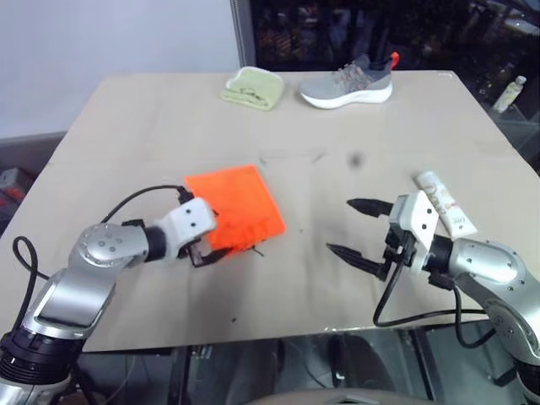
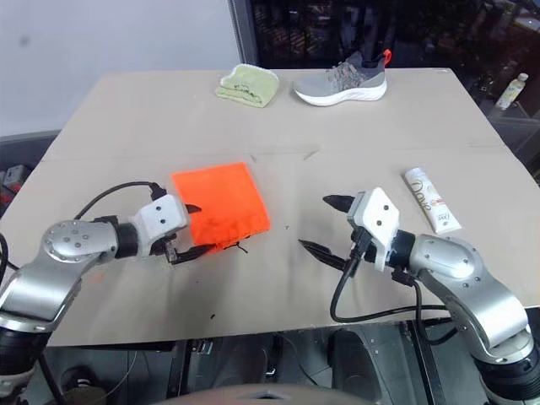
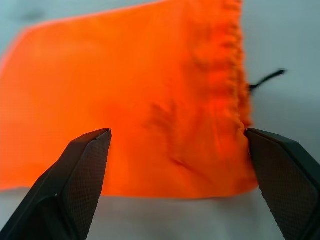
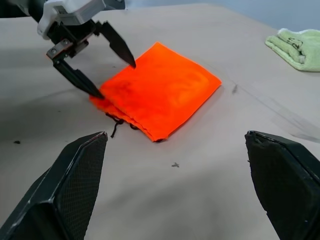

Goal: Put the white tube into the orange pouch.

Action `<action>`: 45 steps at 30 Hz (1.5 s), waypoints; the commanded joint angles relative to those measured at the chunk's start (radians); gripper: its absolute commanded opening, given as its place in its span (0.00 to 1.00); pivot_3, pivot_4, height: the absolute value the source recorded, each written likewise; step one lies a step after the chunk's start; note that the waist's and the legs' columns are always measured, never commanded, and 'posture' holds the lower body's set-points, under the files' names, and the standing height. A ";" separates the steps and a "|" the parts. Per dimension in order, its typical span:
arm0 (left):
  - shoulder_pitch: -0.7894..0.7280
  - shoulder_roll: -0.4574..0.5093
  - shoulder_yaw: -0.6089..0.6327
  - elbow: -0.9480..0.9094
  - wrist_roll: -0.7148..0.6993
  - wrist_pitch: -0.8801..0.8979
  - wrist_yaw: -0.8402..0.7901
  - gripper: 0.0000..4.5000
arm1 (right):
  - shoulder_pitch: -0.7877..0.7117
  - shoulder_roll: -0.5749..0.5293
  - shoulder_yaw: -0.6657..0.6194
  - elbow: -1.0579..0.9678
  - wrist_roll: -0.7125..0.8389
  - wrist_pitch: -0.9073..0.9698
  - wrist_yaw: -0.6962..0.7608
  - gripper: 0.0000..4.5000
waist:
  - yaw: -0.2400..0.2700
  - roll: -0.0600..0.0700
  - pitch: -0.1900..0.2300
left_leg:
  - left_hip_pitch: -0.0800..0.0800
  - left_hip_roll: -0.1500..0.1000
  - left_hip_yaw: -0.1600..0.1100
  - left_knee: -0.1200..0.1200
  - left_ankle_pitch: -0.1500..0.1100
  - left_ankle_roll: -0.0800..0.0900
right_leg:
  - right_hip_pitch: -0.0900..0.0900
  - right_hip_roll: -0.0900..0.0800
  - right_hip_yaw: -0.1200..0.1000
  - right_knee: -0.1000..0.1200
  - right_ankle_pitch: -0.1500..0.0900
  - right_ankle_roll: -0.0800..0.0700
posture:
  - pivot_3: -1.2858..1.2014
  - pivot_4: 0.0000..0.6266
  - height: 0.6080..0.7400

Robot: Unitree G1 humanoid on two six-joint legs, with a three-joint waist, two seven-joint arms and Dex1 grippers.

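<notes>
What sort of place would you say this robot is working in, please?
Probably a lab or test workspace: a plain board table with unrelated practice items, an orange pouch, a white tube, a grey sneaker and a folded green cloth.

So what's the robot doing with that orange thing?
It wants to put the white tube into the orange pouch. Neither is held now. The left pincer is open at the pouch's corded end, the pouch lying flat on the table. The right pincer is open too, with the tube on the table beside that arm.
</notes>
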 commanded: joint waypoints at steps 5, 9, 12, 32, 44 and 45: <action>-0.018 -0.029 -0.008 0.059 0.015 -0.139 -0.012 0.63 | 0.009 -0.001 -0.004 -0.026 -0.027 -0.027 -0.016 1.00 | 0.000 0.000 0.000 | -0.001 0.000 0.000 0.000 0.000 0.000 | 0.000 0.000 0.000 -0.001 0.001 0.001 | 0.52 0.24 1.00; -0.035 -0.068 0.071 0.077 -0.175 0.018 -0.079 0.19 | 0.017 0.001 -0.006 -0.024 -0.037 -0.029 -0.025 1.00 | -0.001 0.000 0.000 | 0.000 0.000 0.000 0.000 0.000 0.000 | 0.000 0.000 0.000 -0.001 0.001 0.001 | 0.52 0.24 1.00; -0.063 -0.053 0.088 0.120 -0.236 0.084 -0.126 0.02 | 0.025 0.001 -0.010 -0.021 -0.046 -0.032 -0.031 1.00 | -0.003 0.000 0.000 | 0.000 0.000 -0.001 0.000 0.000 0.000 | 0.000 0.000 -0.001 0.000 0.001 0.001 | 0.52 0.24 1.00; -0.036 0.033 0.050 0.019 -0.258 0.105 -0.203 0.51 | 0.074 -0.008 -0.094 -0.051 0.017 0.045 -0.069 1.00 | 0.000 0.000 0.000 | 0.000 0.000 0.001 -0.001 0.000 0.000 | 0.000 0.000 0.001 -0.001 0.000 0.000 | 0.52 0.24 1.00; -0.042 -0.008 -0.064 0.085 -0.036 -0.094 -0.118 0.51 | 0.080 -0.018 -0.094 -0.075 0.041 0.038 -0.049 1.00 | 0.000 0.000 0.000 | 0.000 0.000 0.001 -0.001 0.000 0.000 | 0.000 0.000 0.001 -0.001 0.000 0.000 | 0.52 0.24 1.00; -0.052 -0.018 -0.069 0.092 -0.026 -0.096 -0.109 0.51 | 0.080 -0.019 -0.093 -0.076 0.039 0.038 -0.051 1.00 | 0.000 0.000 0.000 | 0.000 0.000 0.001 -0.001 0.000 0.000 | 0.000 0.000 0.001 -0.001 0.000 0.001 | 0.52 0.24 1.00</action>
